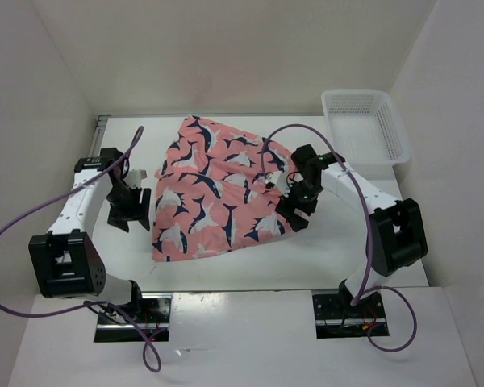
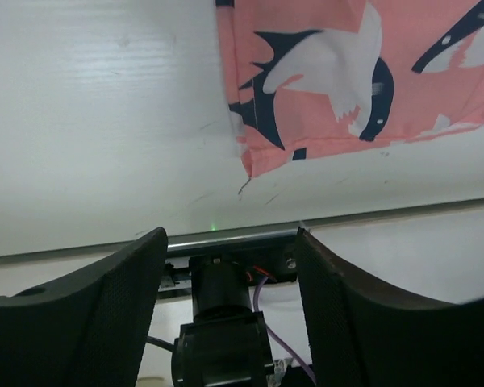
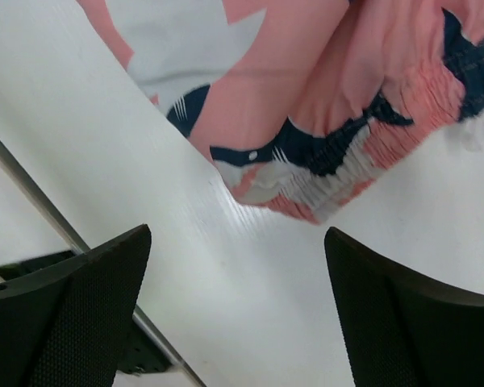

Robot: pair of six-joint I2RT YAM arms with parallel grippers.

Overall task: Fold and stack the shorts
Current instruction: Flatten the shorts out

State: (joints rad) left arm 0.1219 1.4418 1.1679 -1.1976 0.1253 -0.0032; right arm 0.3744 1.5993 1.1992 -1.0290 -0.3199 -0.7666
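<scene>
The salmon-pink shorts (image 1: pixel 214 189) with navy-and-white whale shapes lie spread flat in the middle of the table. My left gripper (image 1: pixel 129 216) is open and empty just left of the shorts' near left side; its wrist view shows the near hem corner (image 2: pixel 250 165) ahead of the fingers (image 2: pixel 117 298). My right gripper (image 1: pixel 294 218) is open and empty at the shorts' right edge; its wrist view shows the gathered waistband corner (image 3: pixel 323 189) just beyond the fingertips (image 3: pixel 387 298).
A white plastic mesh basket (image 1: pixel 394 133) stands at the back right of the table. White walls close in the back and both sides. The table's near edge rail (image 2: pixel 347 216) runs close behind the left gripper.
</scene>
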